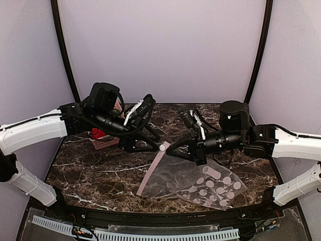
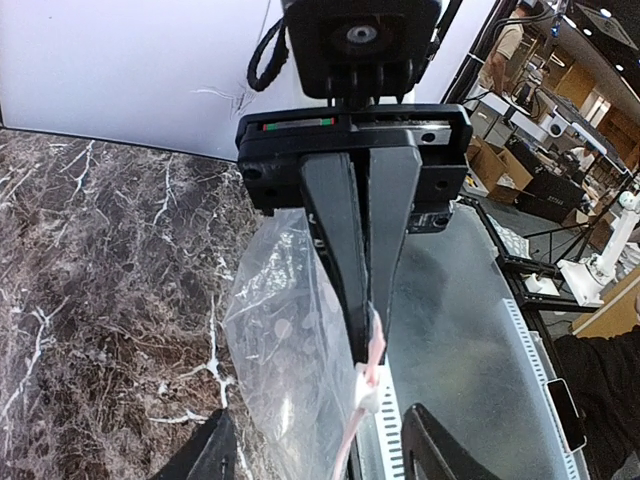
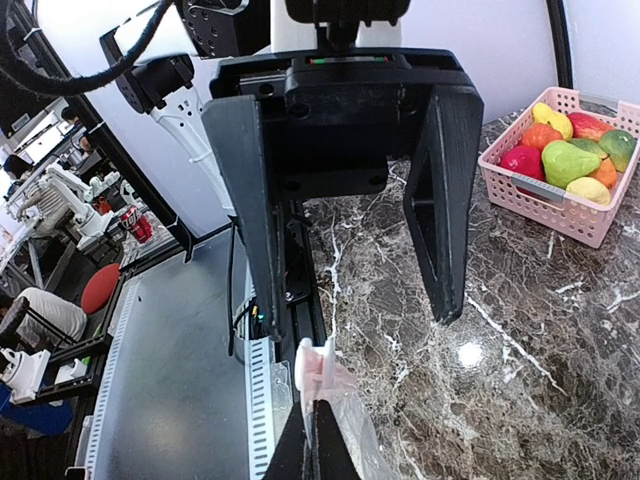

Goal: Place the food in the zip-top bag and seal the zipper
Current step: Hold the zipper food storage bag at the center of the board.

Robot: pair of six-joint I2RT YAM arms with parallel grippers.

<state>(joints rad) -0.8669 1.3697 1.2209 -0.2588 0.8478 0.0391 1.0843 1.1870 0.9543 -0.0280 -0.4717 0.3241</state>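
Currently the left arm (image 1: pixel 35 129) and right arm (image 1: pixel 296 143) reach inward, meeting mid-table. We see the left gripper pinching the zipper (image 1: pixel 152 170) of the bag (image 1: pixel 200 181), which trails onto the tabletop (image 1: pixel 100 175). The right gripper has its fingers spread. The food (image 3: pixel 568 160) sits in the basket (image 3: pixel 540 205).

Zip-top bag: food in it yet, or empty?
Empty. The zip-top bag is flat and see-through, nothing coloured inside; the food sits in the pink basket.

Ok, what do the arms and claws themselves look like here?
The left arm and right arm have white link shells, black joints and wrist housings, and looping black cables. The left claw and right claw are black blocks with two flat, tapering dark grey fingers; the right one's block shows a red-and-green strip.
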